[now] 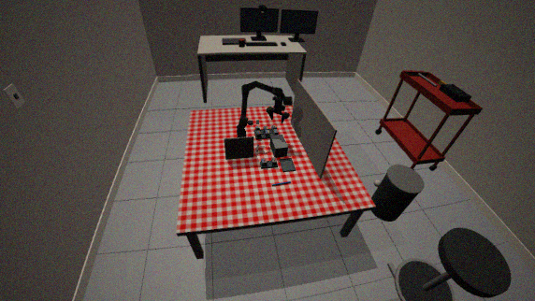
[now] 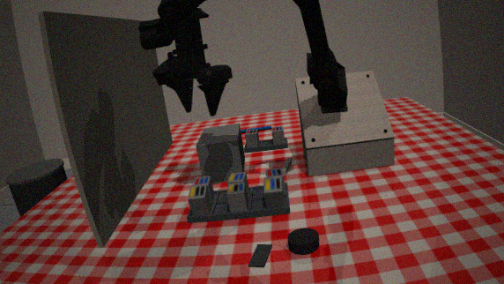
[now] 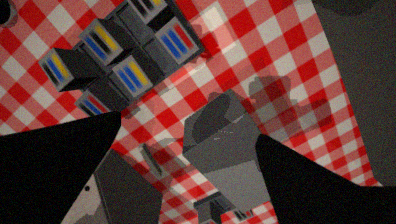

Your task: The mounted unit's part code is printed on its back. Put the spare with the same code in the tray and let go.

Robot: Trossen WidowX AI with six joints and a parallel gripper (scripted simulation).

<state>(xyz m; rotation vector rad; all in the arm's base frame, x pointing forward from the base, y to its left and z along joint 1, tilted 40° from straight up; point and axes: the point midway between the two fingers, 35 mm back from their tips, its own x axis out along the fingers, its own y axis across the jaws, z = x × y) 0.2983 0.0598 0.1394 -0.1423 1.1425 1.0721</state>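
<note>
Exterior view, closest to the camera: a small dark plate (image 2: 261, 256) and a black disc (image 2: 303, 241) lie on the checked desk (image 1: 220, 201) (image 2: 374, 229) (image 3: 30, 117). Just beyond them stands the larger rack (image 1: 267, 137) (image 2: 238, 215) (image 3: 161, 56), with the striped spares (image 1: 265, 130) (image 2: 238, 198) (image 3: 131, 75) upright in it. Six show from the wrist.

The hand (image 1: 277, 120) (image 2: 201, 114) (image 3: 191, 129) hangs over this area, fingers pointing down and spread wide, with nothing between them. No spare has been picked out yet.

Behind the larger rack is a grey box (image 1: 279, 146) (image 2: 222, 154) (image 3: 230, 150), and past it a smaller rack (image 1: 268, 166) (image 2: 266, 146) with two blocks. These may include the mounted unit, but I can't be sure, and no code is legible.

Beside the smaller rack, the top view shows a flat dark square (image 1: 287, 164), probably the tray, with no spare on it. A blue pen (image 1: 281, 183) (image 2: 264, 128) lies farther out.

Whether the code has been read, the pictures don't tell. Picking the matching spare, carrying it over, setting it in the tray and letting go are all left to do.
</note>
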